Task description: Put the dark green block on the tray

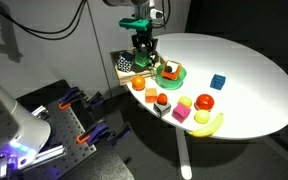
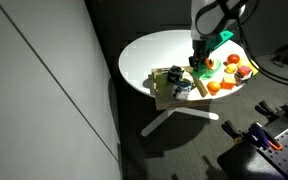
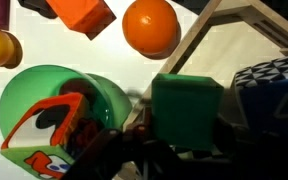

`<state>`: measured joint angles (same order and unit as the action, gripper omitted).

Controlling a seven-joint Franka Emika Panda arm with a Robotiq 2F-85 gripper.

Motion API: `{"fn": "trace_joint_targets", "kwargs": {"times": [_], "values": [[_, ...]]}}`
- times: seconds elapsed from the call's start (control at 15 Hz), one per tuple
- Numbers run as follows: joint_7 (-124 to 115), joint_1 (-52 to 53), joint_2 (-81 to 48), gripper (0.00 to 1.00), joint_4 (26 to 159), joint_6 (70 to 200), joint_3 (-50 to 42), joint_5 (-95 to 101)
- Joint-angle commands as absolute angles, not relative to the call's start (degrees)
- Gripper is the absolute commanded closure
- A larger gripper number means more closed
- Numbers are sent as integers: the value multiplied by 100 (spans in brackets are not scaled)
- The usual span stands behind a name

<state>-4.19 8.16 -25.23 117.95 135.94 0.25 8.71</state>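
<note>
In the wrist view, left of the pincer [image 3: 184, 150], we see a bright green plate [image 3: 34, 95] holding a red-and-white toy [image 3: 49, 135]. The pincer pinches the dark green block [image 3: 187, 108] between plate and tray. Just right lies the tray [image 3: 234, 35], with a pale rim and a chequered block in it. Beyond the pincer, an orange ball [image 3: 149, 25] rests on the tabletop [image 1: 249, 85].

Arm [image 2: 206, 18] enters at upper centre of frame, wrist vertical. Gripper [image 1: 142, 50] points straight down, jaws closed on the dark green block [image 3: 187, 108].
</note>
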Motion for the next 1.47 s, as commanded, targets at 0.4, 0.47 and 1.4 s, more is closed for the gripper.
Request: {"fn": "trace_joint_targets", "kwargs": {"times": [0.4,0.47,1.4], "values": [[-379,772,-2409,14,12041,14196,161,889],[-365,747,-2391,8,12039,14196,156,864],[-489,359,-1523,0,12332,13835,132,159]]}}
